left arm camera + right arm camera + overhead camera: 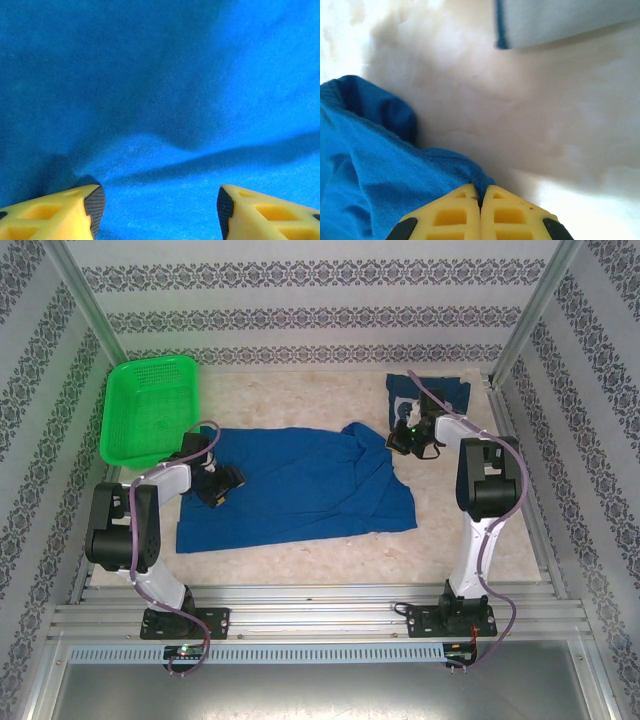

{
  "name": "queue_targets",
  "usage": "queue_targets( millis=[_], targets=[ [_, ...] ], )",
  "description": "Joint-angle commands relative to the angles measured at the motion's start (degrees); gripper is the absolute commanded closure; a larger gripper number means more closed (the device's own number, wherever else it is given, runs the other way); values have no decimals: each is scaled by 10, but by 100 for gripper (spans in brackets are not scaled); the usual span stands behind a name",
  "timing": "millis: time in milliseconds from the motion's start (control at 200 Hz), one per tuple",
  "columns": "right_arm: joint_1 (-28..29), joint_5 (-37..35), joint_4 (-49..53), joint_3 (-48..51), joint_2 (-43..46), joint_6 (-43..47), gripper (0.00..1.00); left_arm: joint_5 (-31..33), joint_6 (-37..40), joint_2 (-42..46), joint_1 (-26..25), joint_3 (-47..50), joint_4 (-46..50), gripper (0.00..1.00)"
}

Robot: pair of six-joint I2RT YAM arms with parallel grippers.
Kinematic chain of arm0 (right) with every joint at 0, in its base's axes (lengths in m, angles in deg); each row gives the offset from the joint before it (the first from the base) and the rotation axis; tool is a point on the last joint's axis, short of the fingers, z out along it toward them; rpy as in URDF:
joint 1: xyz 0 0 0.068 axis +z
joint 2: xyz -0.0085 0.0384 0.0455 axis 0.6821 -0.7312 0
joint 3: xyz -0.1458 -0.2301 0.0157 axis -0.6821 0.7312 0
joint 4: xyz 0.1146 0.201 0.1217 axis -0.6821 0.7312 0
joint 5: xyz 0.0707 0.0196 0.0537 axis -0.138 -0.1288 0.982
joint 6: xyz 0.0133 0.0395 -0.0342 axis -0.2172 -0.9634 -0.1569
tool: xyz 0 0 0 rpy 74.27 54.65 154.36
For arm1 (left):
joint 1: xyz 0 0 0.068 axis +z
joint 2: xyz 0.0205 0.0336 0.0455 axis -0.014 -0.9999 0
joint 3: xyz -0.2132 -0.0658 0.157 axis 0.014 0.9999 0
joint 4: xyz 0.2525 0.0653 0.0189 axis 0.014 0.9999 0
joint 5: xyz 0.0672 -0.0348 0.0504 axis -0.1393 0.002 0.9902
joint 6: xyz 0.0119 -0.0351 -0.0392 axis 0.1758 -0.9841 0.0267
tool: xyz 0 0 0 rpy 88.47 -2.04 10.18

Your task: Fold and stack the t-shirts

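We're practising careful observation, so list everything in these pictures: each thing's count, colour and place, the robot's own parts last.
spread t-shirt: one, royal blue, lying open mid-table
folded t-shirt: one, royal blue with white print, far right of table
basket: one, green mesh, far left corner
table: one, pale marbled, under everything
left arm: one, white and black, near left
right arm: one, white and black, near right
left end effector: one, yellow fingers, open over spread t-shirt
right end effector: one, yellow fingers, shut on spread t-shirt's edge
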Motion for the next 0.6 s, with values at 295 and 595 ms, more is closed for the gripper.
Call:
queue_targets(
  millis=[295,595],
  targets=[
    [-13,-111,34,-14,24,-14,100,52,23,-18,20,2,67,36],
    [-38,-123,28,-21,37,-20,100,67,42,-28,28,3,70,34]
  ],
)
